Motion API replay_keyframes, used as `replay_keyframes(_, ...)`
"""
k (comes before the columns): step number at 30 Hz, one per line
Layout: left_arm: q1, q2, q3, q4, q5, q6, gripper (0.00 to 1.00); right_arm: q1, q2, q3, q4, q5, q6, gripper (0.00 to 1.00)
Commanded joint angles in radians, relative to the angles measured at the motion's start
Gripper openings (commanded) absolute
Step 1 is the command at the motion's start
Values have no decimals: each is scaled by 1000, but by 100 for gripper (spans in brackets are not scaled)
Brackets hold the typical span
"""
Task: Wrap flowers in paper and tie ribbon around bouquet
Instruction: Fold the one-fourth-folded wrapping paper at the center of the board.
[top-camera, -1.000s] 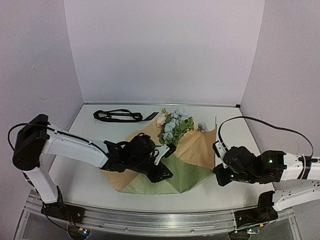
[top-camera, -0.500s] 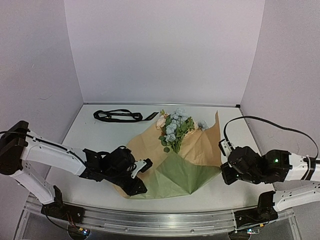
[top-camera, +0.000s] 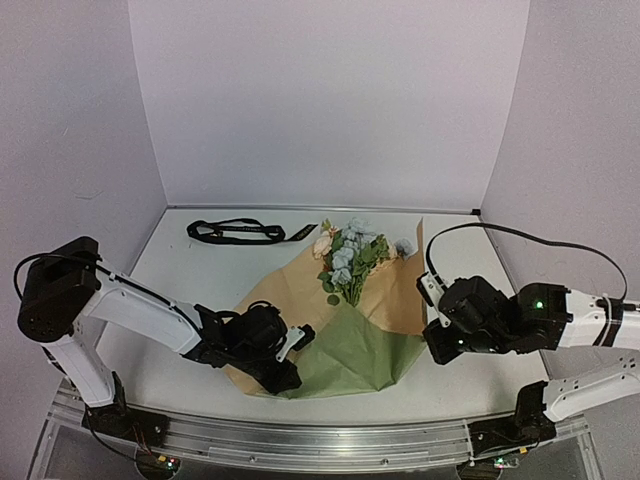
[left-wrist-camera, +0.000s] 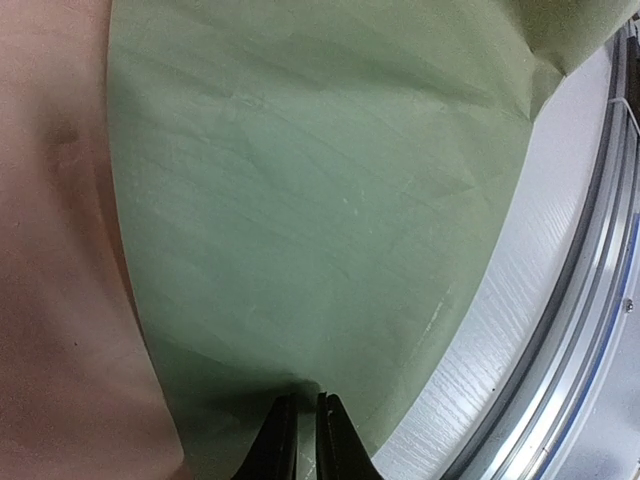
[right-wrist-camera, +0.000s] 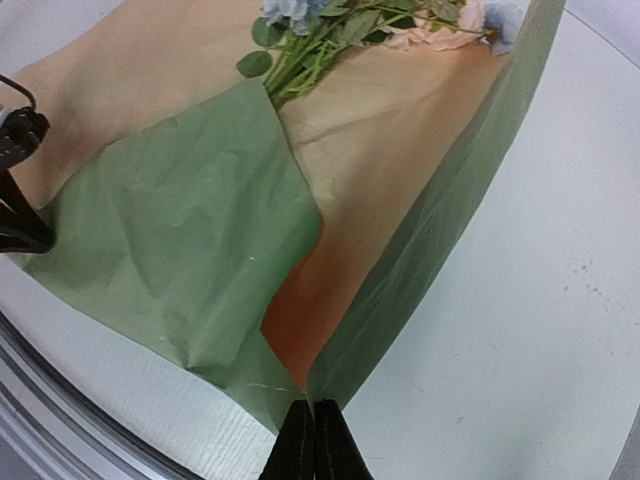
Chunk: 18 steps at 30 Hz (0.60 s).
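The paper (top-camera: 290, 290) lies mid-table, tan face up, with an olive-green flap (top-camera: 350, 355) folded over its near part. The flowers (top-camera: 348, 255) rest on it, blooms toward the back and stems running under the flap. My left gripper (top-camera: 291, 363) is low at the flap's near-left edge. In the left wrist view its jaws (left-wrist-camera: 302, 402) are almost together, pinching a pucker of green paper (left-wrist-camera: 300, 200). My right gripper (right-wrist-camera: 313, 408) is shut on the paper's right corner (right-wrist-camera: 330, 375) and holds that edge raised (top-camera: 418, 270). The ribbon (top-camera: 238, 232) lies loose at the back left.
An aluminium rail (top-camera: 300, 440) runs along the near table edge, close to the paper's near fold (left-wrist-camera: 600, 300). Pale booth walls close off the left, back and right. A black cable (top-camera: 520, 240) loops above the right arm.
My left gripper pulled back from the paper's middle to its near-left edge, leaving the green flap folded over the stems, and its jaws narrowed. My right gripper stayed shut in about the same place.
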Motion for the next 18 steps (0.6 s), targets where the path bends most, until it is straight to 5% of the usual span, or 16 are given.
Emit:
replay_keyframes(1, 7, 8, 18, 24, -26, -14, 9, 5, 129, 125, 81, -134, 36, 0)
replay_keyframes(18, 26, -52, -7, 24, -54, -11, 8, -84, 681, 407, 383, -411, 313, 0)
